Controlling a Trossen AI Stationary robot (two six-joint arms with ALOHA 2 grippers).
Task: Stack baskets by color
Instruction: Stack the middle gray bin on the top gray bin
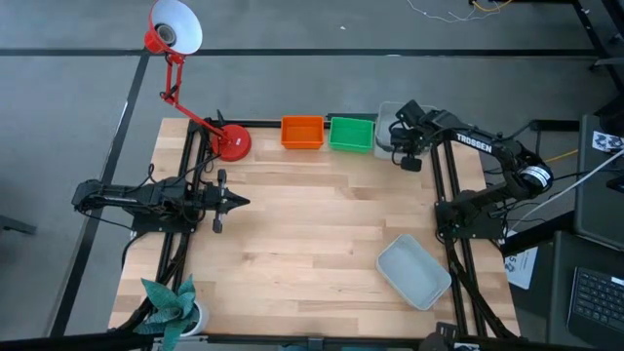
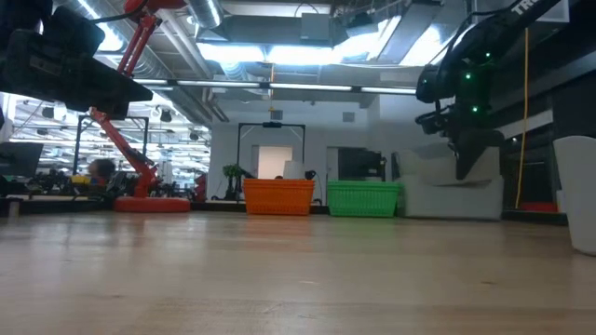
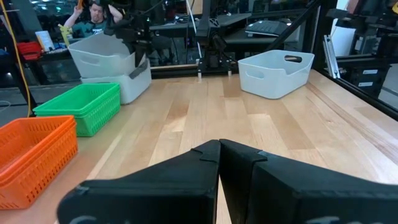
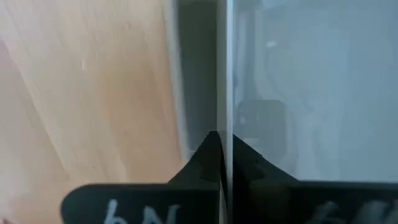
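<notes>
We see the baskets lined up along the far edge of the table, which suggests the sorting is nearly finished: the orange stack [image 1: 301,133] sits left of the green stack [image 1: 351,134], the two just beside each other, and the grey-white stack [image 1: 387,127] stands at the right end of the row; each colour seems kept to its own pile so that like nests in like; in the left wrist view the upper grey-white basket [image 3: 102,55] sits tilted and raised above the one under it, not yet nested flat; the right gripper [image 1: 410,159] is at that stack, its fingers pressed together on the thin wall of the upper basket, which the right wrist view shows running between the two dark fingertips [image 4: 208,155]; we judge it is holding the rim in order to settle that basket down into the pile; one more grey-white basket [image 1: 413,271] lies alone near the front right corner of the table, well apart from the row and turned at an angle, so it appears to be the last one to be collected; that basket is empty, and we see nothing loose in the others; the left gripper [image 1: 237,202] waits above the left side of the table, fingers closed together and holding nothing; the red lamp base [image 1: 233,142] stands left of the orange stack.
</notes>
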